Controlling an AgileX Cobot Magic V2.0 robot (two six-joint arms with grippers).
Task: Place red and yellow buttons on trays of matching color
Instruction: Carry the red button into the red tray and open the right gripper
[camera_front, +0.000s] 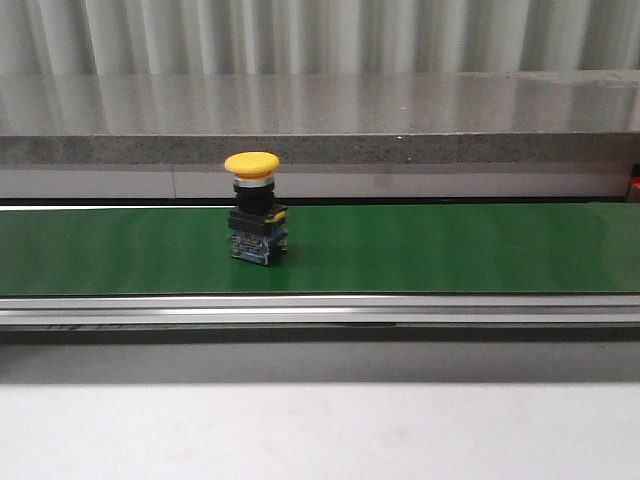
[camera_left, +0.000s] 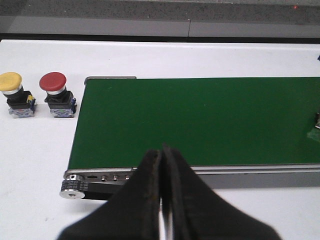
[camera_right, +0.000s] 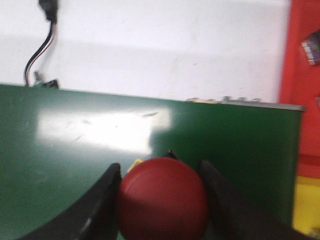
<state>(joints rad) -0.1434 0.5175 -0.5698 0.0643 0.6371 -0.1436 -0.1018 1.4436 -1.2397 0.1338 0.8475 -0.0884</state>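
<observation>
1. Front view: a yellow mushroom-head button (camera_front: 256, 220) stands upright on the green conveyor belt (camera_front: 450, 250), roughly mid-belt and a little to my left. None of my arms shows here, and no tray.

2. Left wrist view: my left jaws (camera_left: 162, 200) are pressed together with nothing between them, hanging over the near edge of the belt by its end roller (camera_left: 72, 189). Beyond that end of the belt, on the white tabletop (camera_left: 35, 165), two more wait side by side and apart: a yellow button (camera_left: 15, 94) farther from the belt, a red button (camera_left: 57, 95) just beside it.

3. Right wrist view: my right jaws (camera_right: 162, 200) are pinching a second red button (camera_right: 162, 200) by its domed cap, over the belt. Past the belt's end lies a red tray (camera_right: 300, 50) with something small and blurred on it, and a yellow tray (camera_right: 307, 205) next to it.

4. Handling, as I judge it: these are stiff plastic, light, top-heavy on a blocky base. The dome is smooth and could slip, so I would rather clamp the collar or squared body under the cap, and set each one down upright.
</observation>
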